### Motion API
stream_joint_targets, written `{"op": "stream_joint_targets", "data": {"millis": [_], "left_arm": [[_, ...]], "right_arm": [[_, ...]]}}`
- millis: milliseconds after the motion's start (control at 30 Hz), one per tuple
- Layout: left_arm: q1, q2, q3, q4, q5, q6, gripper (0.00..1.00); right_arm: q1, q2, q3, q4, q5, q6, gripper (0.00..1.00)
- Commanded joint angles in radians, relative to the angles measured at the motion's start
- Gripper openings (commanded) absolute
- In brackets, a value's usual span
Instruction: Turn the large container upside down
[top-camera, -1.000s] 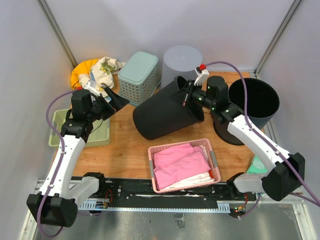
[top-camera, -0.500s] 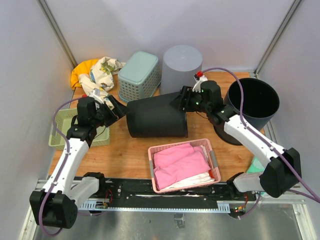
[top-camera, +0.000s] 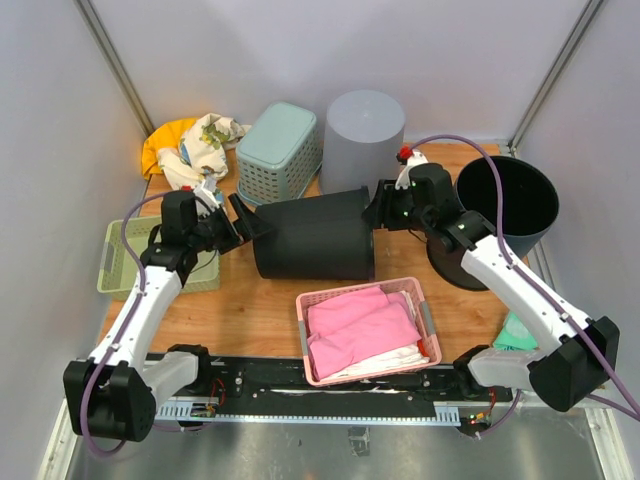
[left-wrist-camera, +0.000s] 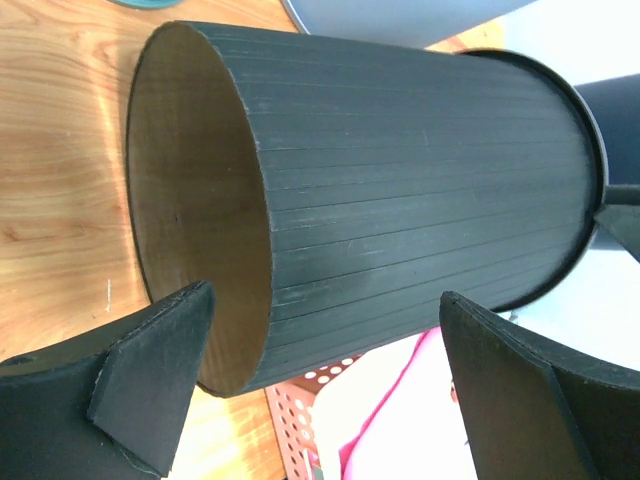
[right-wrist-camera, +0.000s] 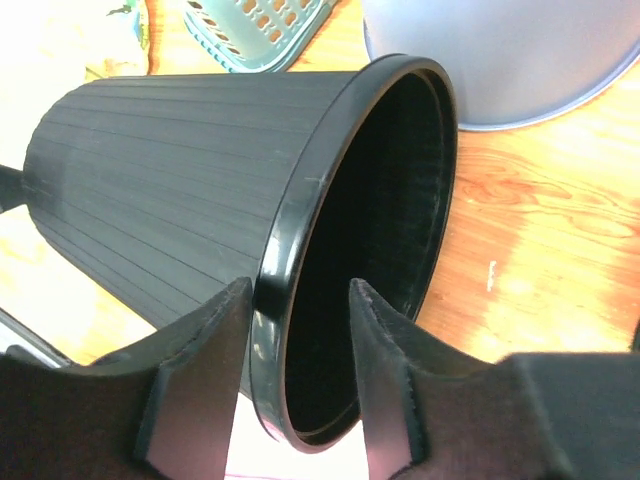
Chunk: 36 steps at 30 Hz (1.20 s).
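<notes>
Wood of the counter (top-camera: 250, 300) carried your large container (top-camera: 315, 238), which lay on its side with its mouth toward your right arm and its closed base toward your left. Your left gripper (left-wrist-camera: 325, 330) was spread wide at the base end, one finger on either side, neither plainly touching. Your right gripper (right-wrist-camera: 298, 335) straddled the rim, with one finger outside the wall and one inside the mouth; I could not tell whether it pinched. A pink basket (top-camera: 428, 325) sat just in front of the container, and a grey bin (top-camera: 365, 125) stood behind.
</notes>
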Motion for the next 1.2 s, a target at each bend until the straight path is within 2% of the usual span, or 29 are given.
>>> {"op": "stream_joint_targets", "data": {"millis": [0,200,300,633,900,1167], "left_arm": [[0.006,0.014,-0.009,0.054,0.125,0.017,0.99],[0.006,0.028,-0.009,0.092,0.207,-0.008,0.99],[0.005,0.026,-0.015,0.163,0.283,-0.058,0.99],[-0.099,0.03,0.065,0.236,0.297,-0.163,0.98],[-0.111,-0.007,0.2,0.246,0.296,-0.22,0.98],[-0.176,0.028,0.199,0.358,0.28,-0.288,0.98]], "right_arm": [[0.009,-0.019,-0.007,-0.029,0.053,-0.007,0.39],[0.007,-0.004,-0.019,-0.017,0.027,0.017,0.16],[0.006,-0.004,-0.026,-0.007,0.017,0.029,0.11],[-0.003,0.031,-0.044,0.057,-0.044,0.101,0.09],[-0.004,0.052,-0.074,0.128,-0.099,0.178,0.09],[-0.003,0.099,-0.087,0.171,-0.156,0.234,0.13]]}}
